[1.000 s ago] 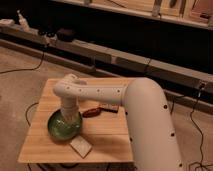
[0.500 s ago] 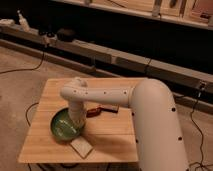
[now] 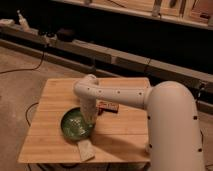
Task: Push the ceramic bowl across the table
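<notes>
The ceramic bowl [image 3: 75, 125] has been shifted slightly rightward in view on the table [image 3: 55, 95], with the gripper [image 3: 90, 120] set at its right edge. Pushing is judged underway; grip state cannot be told.

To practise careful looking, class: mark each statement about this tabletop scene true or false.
1. The glossy green round ceramic bowl sits on the light wooden plank table. True.
2. The robot's hand is down at the bowl. True.
3. The pale flat rectangular pad lies inside the bowl. False: it lies on the table just outside the bowl, toward the near edge.
4. The small red-brown packet is on the floor. False: it rests on the table near the bowl.
</notes>
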### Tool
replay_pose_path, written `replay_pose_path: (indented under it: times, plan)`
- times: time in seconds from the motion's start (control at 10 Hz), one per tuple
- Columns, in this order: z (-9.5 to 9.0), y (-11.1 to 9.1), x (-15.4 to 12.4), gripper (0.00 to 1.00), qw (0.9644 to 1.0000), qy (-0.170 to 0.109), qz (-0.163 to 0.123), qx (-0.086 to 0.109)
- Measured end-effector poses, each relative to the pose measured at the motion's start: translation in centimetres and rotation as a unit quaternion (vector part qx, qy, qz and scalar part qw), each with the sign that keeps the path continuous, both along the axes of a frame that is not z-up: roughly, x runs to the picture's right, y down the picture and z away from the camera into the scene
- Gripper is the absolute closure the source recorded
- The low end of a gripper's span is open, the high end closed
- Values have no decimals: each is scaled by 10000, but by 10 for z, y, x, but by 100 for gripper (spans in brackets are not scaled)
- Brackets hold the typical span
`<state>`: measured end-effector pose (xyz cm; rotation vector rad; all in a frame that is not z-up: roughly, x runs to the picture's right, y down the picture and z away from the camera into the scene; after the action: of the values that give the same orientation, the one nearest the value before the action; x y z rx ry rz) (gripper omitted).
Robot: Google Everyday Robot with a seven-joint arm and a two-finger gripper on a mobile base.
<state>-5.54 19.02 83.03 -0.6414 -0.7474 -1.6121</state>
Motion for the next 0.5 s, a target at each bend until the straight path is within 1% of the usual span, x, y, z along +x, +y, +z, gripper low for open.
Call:
replay_pose_path:
  times: [0.3,0.4,0.5]
  plan:
    - [2,24,40,100,9989,327,185,-291]
    - [3,27,45,100,9986,363,221,-327]
    - [3,28,55,100,9979,451,298,-345]
